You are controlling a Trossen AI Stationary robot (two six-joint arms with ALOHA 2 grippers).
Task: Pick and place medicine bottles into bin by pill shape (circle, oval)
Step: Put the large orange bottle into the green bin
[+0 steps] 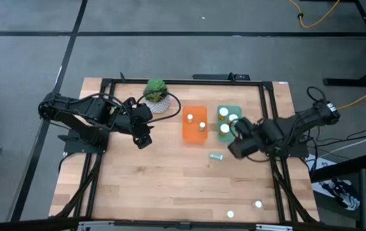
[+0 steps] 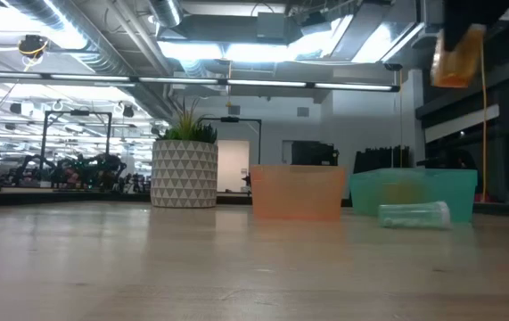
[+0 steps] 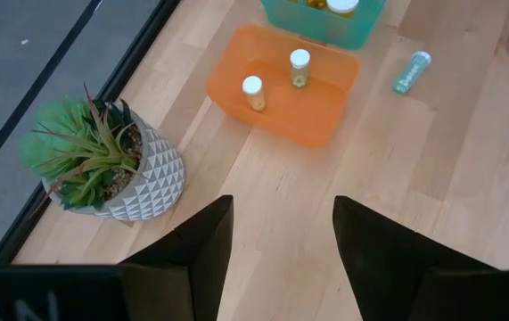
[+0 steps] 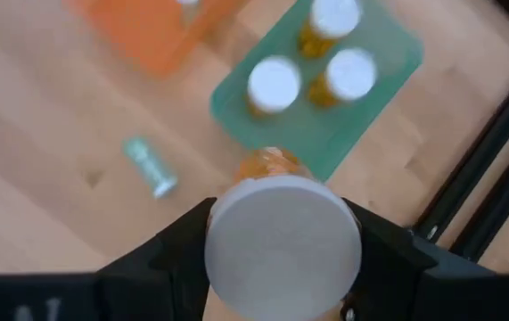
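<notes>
Right hand grips a white-capped medicine bottle above the green bin; left hand, fingers parted and empty, hovers near the plant.

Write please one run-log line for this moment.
right gripper: holds white-capped bottle above green bin | left gripper: open, empty, near plant | orange bin: two bottles

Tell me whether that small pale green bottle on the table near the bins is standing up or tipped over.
Tipped over. The pale green bottle lies on its side on the bare wood, outside the orange bin and the green bin.
</notes>
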